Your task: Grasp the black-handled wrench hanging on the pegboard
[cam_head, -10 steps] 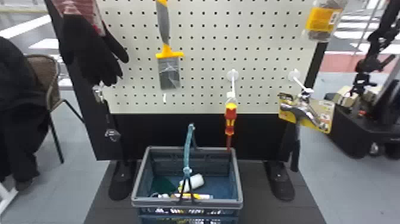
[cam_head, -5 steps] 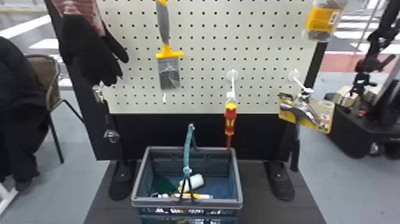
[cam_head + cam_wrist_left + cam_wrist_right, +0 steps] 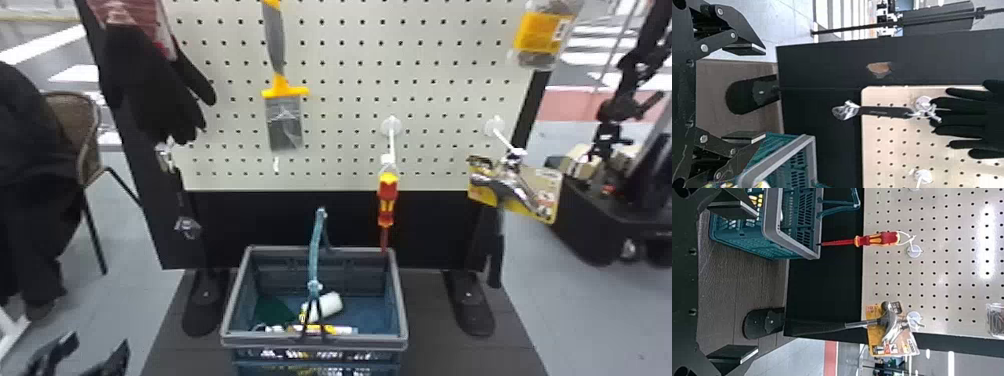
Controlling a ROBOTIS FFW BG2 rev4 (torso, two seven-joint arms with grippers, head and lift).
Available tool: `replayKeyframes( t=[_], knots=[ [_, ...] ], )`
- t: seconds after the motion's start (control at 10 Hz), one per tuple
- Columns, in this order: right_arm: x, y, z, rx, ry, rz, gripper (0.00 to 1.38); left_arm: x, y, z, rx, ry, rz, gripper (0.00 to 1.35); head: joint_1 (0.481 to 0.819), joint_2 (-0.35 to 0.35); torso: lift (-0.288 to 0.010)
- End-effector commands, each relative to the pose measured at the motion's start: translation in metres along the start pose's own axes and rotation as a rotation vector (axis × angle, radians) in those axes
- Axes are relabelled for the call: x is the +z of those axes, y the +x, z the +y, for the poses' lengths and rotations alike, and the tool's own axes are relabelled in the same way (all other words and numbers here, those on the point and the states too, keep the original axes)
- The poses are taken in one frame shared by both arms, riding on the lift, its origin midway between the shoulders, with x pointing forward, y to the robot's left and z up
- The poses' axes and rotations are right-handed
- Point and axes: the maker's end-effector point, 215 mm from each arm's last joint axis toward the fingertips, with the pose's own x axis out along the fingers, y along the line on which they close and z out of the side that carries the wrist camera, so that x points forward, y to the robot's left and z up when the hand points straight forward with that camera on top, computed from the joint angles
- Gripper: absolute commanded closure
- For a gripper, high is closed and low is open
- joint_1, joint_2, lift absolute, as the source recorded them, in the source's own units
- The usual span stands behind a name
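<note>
One pegboard (image 3: 400, 75) stands on the table (image 3: 480, 350) behind one basket (image 3: 315, 341). On it hang one black glove (image 3: 150, 90), one hammer (image 3: 505, 186), one scraper (image 3: 282, 112), one screwdriver (image 3: 387, 200) and one wrench (image 3: 186, 227), which is below the glove at the board's left edge. Two claws, left (image 3: 746, 93) and right (image 3: 734, 280), are both spread.

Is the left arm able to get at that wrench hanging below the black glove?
Probably yes. The left gripper is open, facing the wrench, with nothing between them. The black glove covers only the hook end, leaving the handle free.
</note>
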Motion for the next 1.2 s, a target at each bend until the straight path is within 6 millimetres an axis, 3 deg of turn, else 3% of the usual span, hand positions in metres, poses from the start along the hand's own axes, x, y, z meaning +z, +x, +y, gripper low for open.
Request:
replayKeyframes(
  t=[0.0, 0.3, 0.6, 0.8, 1.1],
  knots=[
    [-0.001, 0.0, 0.0, 0.001, 0.001, 0.002, 0.1, 0.023, 0.012, 0.012, 0.002, 0.015, -0.035, 0.51, 0.549, 0.0, -0.1],
    [-0.002, 0.001, 0.001, 0.004, 0.0, 0.004, 0.1, 0.069, 0.044, 0.032, -0.04, 0.06, -0.075, 0.5, 0.549, 0.0, -0.1],
    [-0.007, 0.001, 0.003, 0.007, 0.005, 0.015, 0.1, 0.079, 0.084, 0.044, -0.109, 0.008, -0.078, 0.51, 0.549, 0.0, -0.1],
    [-0.008, 0.001, 0.003, 0.009, 0.006, 0.017, 0.1, 0.073, 0.115, 0.035, -0.22, -0.06, -0.055, 0.51, 0.549, 0.0, -0.1],
    [-0.011, 0.002, 0.005, 0.012, 0.008, 0.023, 0.1, 0.089, 0.152, 0.019, -0.365, -0.077, -0.053, 0.51, 0.549, 0.0, -0.1]
  ],
)
